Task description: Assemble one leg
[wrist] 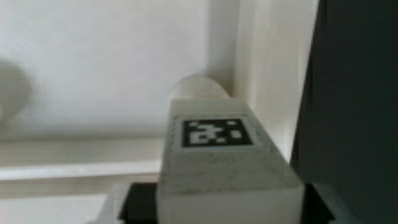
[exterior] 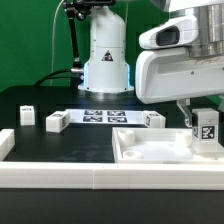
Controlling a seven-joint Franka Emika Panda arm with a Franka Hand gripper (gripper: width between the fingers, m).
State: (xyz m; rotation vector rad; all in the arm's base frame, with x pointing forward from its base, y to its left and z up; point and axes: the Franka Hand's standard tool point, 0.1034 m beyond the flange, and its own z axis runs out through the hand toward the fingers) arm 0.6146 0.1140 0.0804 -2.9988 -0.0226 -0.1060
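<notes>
Gripping the leg (exterior: 206, 128) between my two fingers (wrist: 139, 204), I record my gripper (exterior: 204, 116) as clenched on that post. The wrist view shows the leg (wrist: 217, 150) filling the gap between the dark pads, with one black-and-white tag facing the camera.

Position of the leg: upright, at the exterior view's right. It stands over the corner of the white panel (exterior: 150, 150) nearest that side. In the wrist view its far end lies at the inner corner of the panel (wrist: 89, 60), where two raised rims meet. Whether it touches the panel floor cannot be told.

Surroundings: the panel lies flat on the black table (exterior: 40, 140), and a strip of that table (wrist: 356, 80) shows beyond the rim in the wrist view. The marker board (exterior: 103, 116) lies behind the panel, in front of the arm's base (exterior: 105, 70). Three other posts are loose on the table. One (exterior: 153, 120) is just beside the marker board toward the exterior view's right, and one (exterior: 57, 121) is beside it toward the left. The third (exterior: 27, 115) lies farther left. A white rail (exterior: 90, 178) runs along the near edge.
</notes>
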